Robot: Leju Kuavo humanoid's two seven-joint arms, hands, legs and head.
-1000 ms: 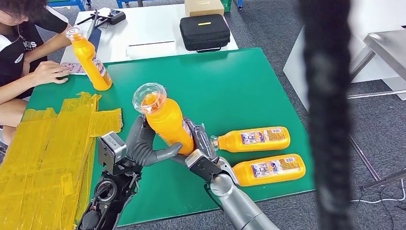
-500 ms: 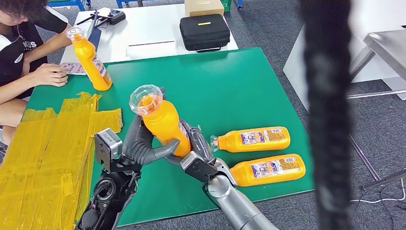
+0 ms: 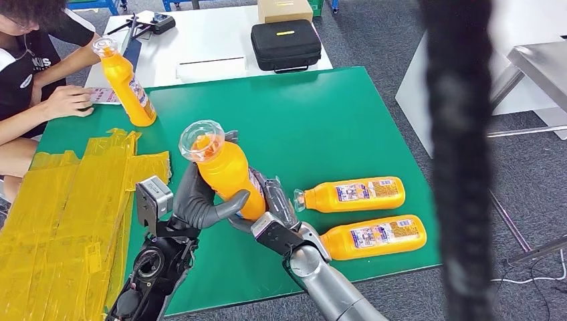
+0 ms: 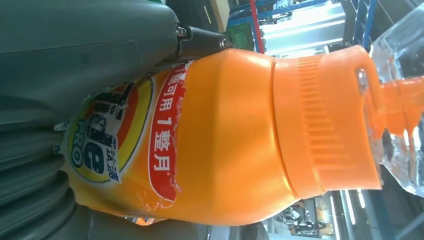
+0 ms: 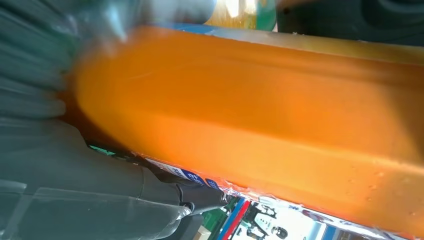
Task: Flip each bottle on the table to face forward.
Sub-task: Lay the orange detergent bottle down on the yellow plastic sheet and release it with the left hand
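Bottle [image 3: 226, 175] at centre-left of the head view is clasped from both sides: left hand [image 3: 200, 200] wraps its lower body from the left, right hand [image 3: 271, 200] presses the opposite flank. Its long axis stands near upright, clear cap [image 3: 202, 140] tilted toward upper left, base well above the green table [image 3: 321, 120]. In the left wrist view the label faces that hand's palm, so the turn is about this upright axis. Two lying bottles [image 3: 354, 194] [image 3: 381, 237] wait right of the hands, nearer the right one; a standing bottle [image 3: 127, 83] is at upper left.
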